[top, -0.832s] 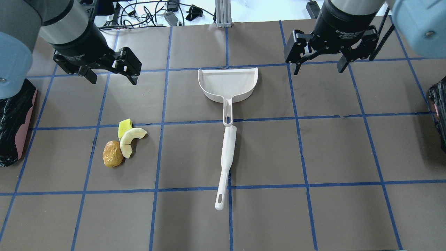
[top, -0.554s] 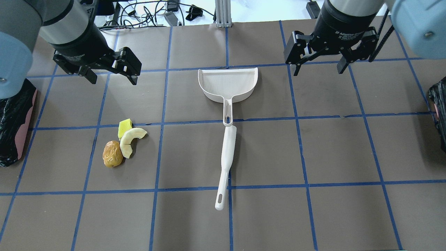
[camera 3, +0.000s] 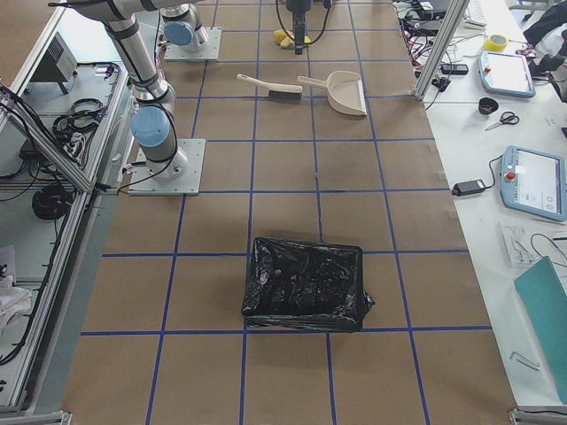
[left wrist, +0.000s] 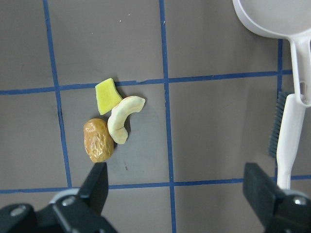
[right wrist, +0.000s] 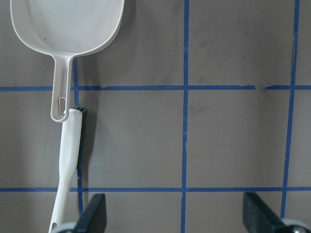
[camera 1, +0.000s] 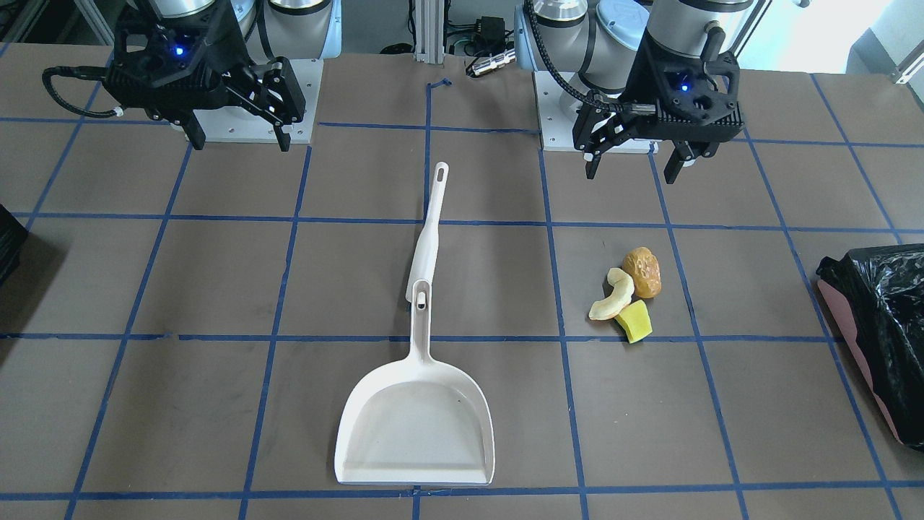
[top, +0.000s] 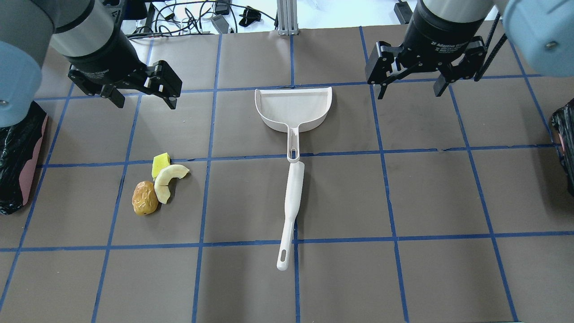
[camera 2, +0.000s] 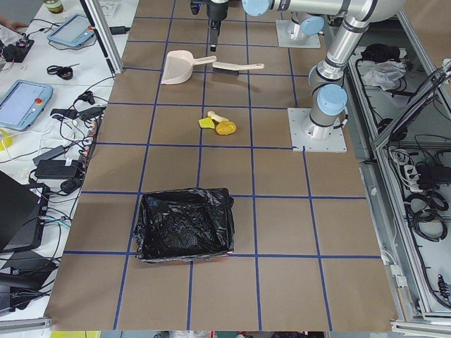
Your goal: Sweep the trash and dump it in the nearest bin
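The trash lies together left of centre: a wrinkled golden-brown lump (top: 145,198), a pale curved slice (top: 167,179) and a yellow wedge (top: 161,164). They also show in the left wrist view as lump (left wrist: 98,141), slice (left wrist: 122,119) and wedge (left wrist: 108,95). A pink-sided bin with a black bag (top: 18,157) stands at the table's left edge. My left gripper (top: 145,104) is open and empty, raised roughly above the trash. My right gripper (top: 409,93) is open and empty, raised right of the dustpan.
A white dustpan (top: 293,107) lies mid-table, mouth facing away from me. A white brush (top: 291,202) lies in line with its handle. A second black-bagged bin (top: 566,139) sits at the right edge. Blue tape lines grid the brown table.
The right gripper has not moved. The left gripper, trash, dustpan and brush have not moved.
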Robot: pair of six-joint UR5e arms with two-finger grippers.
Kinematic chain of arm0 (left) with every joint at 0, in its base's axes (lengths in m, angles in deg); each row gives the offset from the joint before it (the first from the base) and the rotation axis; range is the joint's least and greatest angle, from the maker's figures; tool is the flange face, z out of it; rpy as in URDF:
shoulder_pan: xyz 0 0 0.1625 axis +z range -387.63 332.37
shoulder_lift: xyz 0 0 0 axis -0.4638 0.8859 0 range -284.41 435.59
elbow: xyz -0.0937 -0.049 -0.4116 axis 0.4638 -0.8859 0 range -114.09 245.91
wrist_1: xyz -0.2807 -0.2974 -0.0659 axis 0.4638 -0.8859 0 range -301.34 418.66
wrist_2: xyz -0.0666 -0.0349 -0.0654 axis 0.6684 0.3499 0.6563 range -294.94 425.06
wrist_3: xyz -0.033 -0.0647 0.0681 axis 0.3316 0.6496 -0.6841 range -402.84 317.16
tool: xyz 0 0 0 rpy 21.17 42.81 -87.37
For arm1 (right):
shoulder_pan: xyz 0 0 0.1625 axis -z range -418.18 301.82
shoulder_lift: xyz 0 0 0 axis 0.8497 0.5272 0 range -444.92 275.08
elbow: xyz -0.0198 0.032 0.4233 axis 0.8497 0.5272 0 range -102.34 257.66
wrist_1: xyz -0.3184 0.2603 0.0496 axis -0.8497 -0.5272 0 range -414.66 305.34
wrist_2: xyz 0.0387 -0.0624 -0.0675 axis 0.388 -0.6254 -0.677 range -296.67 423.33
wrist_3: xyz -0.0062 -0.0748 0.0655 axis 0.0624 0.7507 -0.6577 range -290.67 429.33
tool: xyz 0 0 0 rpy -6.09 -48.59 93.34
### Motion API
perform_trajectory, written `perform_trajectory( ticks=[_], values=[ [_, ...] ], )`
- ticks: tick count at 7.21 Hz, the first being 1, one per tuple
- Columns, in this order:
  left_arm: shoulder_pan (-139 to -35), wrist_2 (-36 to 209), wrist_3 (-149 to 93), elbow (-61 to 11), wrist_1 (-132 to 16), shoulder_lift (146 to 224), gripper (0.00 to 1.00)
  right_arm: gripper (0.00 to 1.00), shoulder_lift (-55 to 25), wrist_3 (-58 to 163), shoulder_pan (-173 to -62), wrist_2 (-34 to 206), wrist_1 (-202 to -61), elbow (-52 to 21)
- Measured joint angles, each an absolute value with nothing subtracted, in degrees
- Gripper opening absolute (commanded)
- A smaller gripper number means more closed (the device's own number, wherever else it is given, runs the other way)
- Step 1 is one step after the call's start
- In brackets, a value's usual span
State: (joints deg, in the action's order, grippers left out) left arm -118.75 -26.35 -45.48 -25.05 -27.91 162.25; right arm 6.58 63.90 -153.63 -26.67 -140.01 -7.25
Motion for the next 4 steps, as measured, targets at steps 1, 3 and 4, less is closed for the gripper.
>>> perform_trajectory(
  ticks=[1,3,4],
  values=[
    [-118.8,-26.3,-45.4,-25.0,-27.9,162.3,1.00,1.00,6.6,63.7,-153.6,-26.7,-139.9,-7.5],
    [-118.7,-26.4,-45.6,-24.9,-27.6,162.2,1.00,1.00,6.6,63.5,-153.6,-26.6,-140.0,-8.0],
    [-118.7,-26.4,-45.8,-24.9,-26.9,162.3,1.00,1.00,6.6,63.5,-153.6,-26.6,-140.0,-8.1]
  ],
)
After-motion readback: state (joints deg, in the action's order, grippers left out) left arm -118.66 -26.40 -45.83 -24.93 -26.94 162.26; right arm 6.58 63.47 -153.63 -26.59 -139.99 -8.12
